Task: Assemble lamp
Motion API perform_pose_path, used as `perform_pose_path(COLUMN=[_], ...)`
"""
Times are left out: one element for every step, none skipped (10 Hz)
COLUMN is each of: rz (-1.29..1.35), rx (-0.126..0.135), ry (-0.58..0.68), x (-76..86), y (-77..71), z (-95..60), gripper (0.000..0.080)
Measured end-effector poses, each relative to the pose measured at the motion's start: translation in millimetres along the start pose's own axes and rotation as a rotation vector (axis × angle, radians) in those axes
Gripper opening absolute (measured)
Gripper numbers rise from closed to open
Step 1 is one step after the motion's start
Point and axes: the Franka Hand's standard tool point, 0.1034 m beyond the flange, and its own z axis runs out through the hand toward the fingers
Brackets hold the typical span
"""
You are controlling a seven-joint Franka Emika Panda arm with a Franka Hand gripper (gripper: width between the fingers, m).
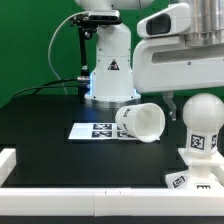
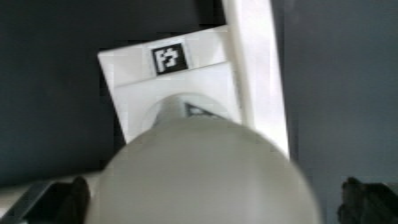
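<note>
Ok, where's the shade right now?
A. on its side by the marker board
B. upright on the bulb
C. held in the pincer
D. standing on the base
A: the shade lies tipped on its side beside the marker board, with nothing holding it.

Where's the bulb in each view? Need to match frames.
Exterior view: the bulb stands upright at the exterior view's right edge, on the base, close under the claw.
Wrist view: the bulb is the big blurred dome in the foreground, between the claw fingers.
Shared landmark: the tagged base, beneath the bulb in both views.
</note>
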Motion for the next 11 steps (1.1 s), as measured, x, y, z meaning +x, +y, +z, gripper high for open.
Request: perform_pose_path(rz=[-0.103, -0.141, -0.123, -0.111, -0.083, -0.026, 0.045, 0.136, 0.276, 0.427, 0.562], rx=[-0.017, -0.021, -0.020, -0.020, -0.019, -0.018, -0.017, -0.017, -0.025, -0.022, -0.012], ry=[0.031, 0.057, 0.052, 0.053, 0.054, 0.055, 0.056, 0.058, 0.061, 0.063, 0.058], x=[3.8, 4.8, 3.9, 4.2, 4.3, 4.3, 4.4, 4.6, 3.4, 3.0, 2.3], y=[-0.8, -2.6, -1.6, -1.6, -1.7, -0.8, 0.1, 0.8, 1.9, 4.8, 6.4], z=[-0.4, -0.7, 0.7, 0.6, 0.6, 0.4, 0.3, -0.1, 0.2, -0.1, -0.9], gripper=[0.0698, 0.0698, 0.0575, 0.0575, 0.0571, 0.0571, 0.0571, 0.0571, 0.0571, 0.0571, 0.0573])
